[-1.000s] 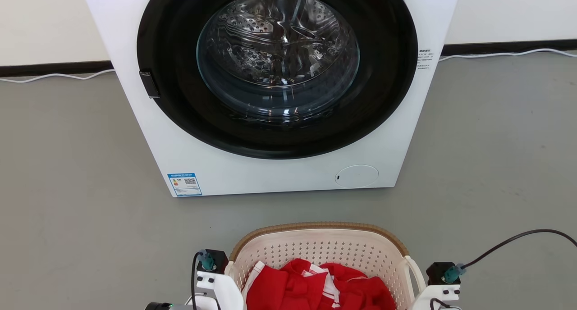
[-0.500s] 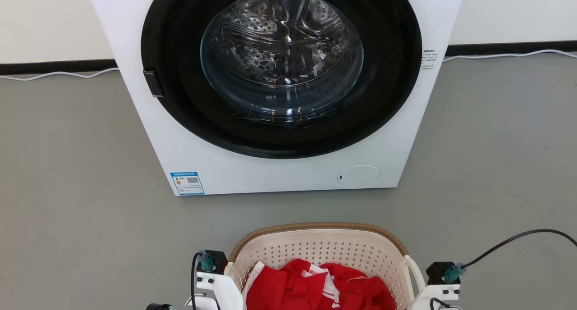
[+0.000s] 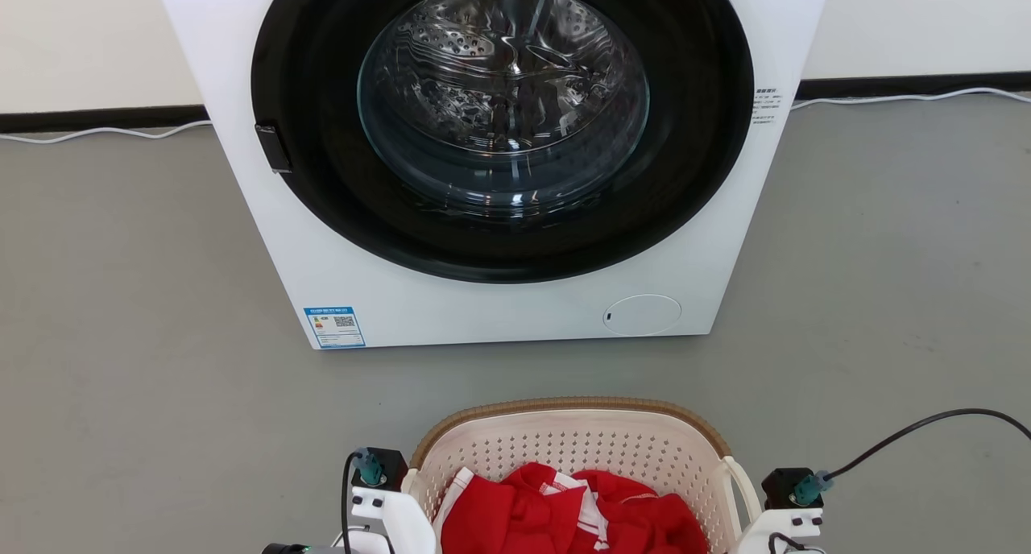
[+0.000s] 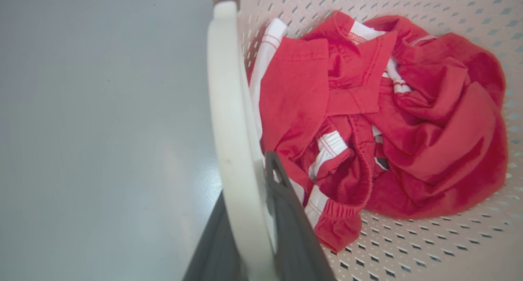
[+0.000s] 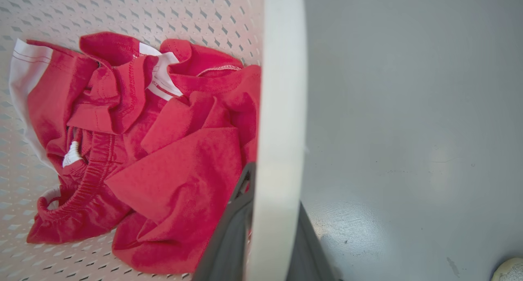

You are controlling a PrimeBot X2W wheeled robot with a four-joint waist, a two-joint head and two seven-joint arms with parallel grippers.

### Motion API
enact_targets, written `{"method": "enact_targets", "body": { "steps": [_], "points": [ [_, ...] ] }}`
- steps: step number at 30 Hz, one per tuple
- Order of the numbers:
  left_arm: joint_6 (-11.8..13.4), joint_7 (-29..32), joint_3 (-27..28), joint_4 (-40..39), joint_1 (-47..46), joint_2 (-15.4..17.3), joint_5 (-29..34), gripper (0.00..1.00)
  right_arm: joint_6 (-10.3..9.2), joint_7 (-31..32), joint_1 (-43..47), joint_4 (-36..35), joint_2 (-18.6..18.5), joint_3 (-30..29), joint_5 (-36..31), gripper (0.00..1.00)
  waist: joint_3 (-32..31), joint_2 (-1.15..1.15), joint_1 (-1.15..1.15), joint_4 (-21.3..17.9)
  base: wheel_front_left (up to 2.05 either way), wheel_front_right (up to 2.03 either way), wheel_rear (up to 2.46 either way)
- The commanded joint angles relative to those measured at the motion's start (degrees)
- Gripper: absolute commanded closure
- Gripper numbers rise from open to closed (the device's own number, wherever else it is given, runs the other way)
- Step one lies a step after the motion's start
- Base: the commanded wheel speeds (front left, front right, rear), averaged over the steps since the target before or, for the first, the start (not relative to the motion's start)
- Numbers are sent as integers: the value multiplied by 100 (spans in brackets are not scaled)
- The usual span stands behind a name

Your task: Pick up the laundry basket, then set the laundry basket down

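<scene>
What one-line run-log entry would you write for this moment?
left gripper: shut on left handle | right gripper: shut on right handle | laundry basket: holds red clothes | ahead: washing machine

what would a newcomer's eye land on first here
The washer with its big black-ringed glass door stands at the top of the head view. Below it, at bottom centre, bright red clothes lie in the basket. The left gripper clamps its left handle, and the right gripper clamps the right handle.
</scene>
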Motion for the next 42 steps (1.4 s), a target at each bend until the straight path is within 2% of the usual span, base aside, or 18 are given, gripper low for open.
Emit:
{"method": "enact_targets", "body": {
  "steps": [1, 22, 32, 42],
  "points": [
    [-51, -60, 43, -137, -151, -14, -2, 100, 87, -90, -153, -118, 45, 104, 7, 100, 5, 0, 0, 3, 0, 0, 0],
    [-108, -148, -44, 15, -286, -14, -121, 100, 87, -190, -255, -118, 45, 277, 197, 100, 179, 0, 0, 55, 0, 0, 0],
    [-200, -457, 22, 160, -563, 48, -140, 100, 87, -553, -452, -242, 45, 593, 557, 100, 644, 0, 0, 45, 0, 0, 0],
    [-342, -758, 128, 239, -907, 344, -175, 100, 87, -970, -691, -373, 45, 947, 914, 100, 1336, 0, 0, 80, 0, 0, 0]
  ]
}}
